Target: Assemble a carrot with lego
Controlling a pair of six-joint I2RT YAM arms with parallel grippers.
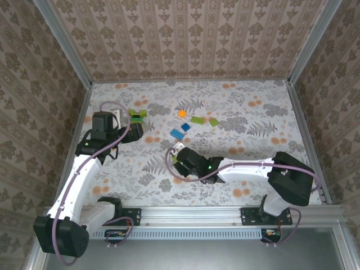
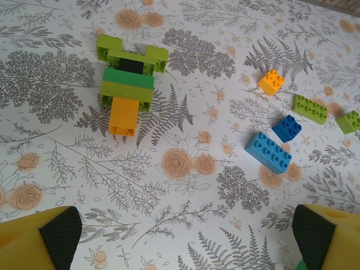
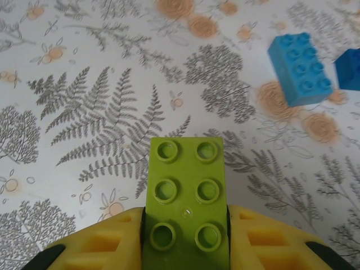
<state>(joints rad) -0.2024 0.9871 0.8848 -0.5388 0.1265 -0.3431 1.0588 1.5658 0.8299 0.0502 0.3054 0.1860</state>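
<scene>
The carrot (image 2: 128, 84) lies flat on the flowered table: lime bricks across the top, a dark green and a lime layer below, an orange tip toward me. It sits at the back left (image 1: 137, 114). My left gripper (image 2: 188, 242) hovers just short of it, open, its yellow fingers (image 2: 48, 236) wide apart over bare table. My right gripper (image 3: 185, 242) is shut on a lime lego brick (image 3: 187, 185) with two rows of studs, held studs-up between the yellow pads. In the top view that gripper (image 1: 181, 160) is at mid-table, in front of the loose bricks.
Loose lego lies right of the carrot: an orange brick (image 2: 270, 82), a long lime brick (image 2: 309, 108), a small lime one (image 2: 349, 121), a dark blue brick (image 2: 287, 127) and a light blue brick (image 2: 268, 152). Metal-framed walls (image 1: 84, 90) enclose the table.
</scene>
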